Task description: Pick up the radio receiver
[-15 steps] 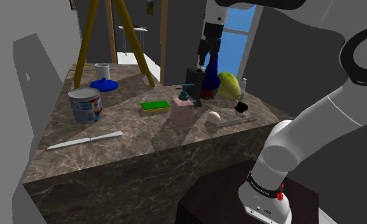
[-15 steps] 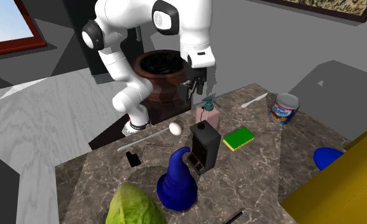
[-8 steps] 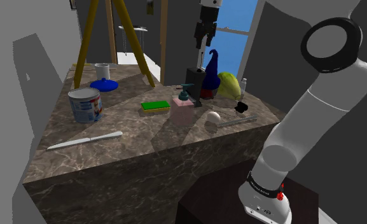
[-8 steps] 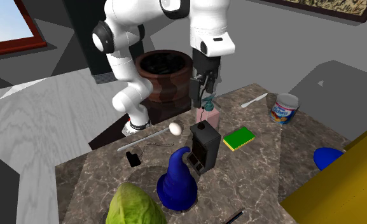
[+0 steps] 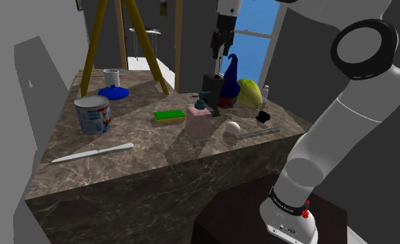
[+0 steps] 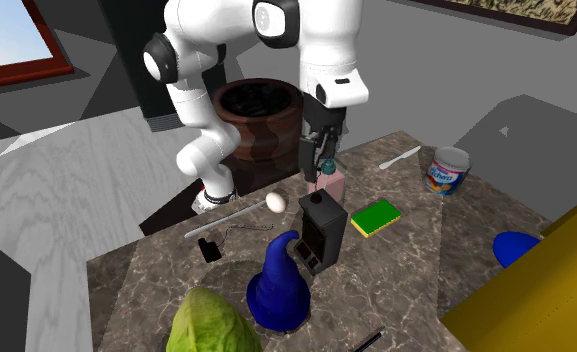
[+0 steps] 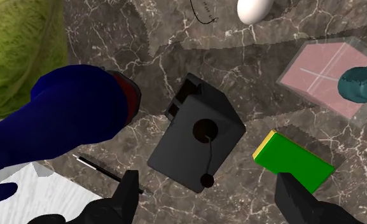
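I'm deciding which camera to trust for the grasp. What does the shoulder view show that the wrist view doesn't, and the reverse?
Shoulder view's extras: the can, knife, blue lid, cup and the arm. Wrist view's extras: a thin black pen by the hat, and the top face of the radio with its round hole. Shared: radio, hat, cabbage, sponge, pink dispenser, egg, and the open claw above the radio.
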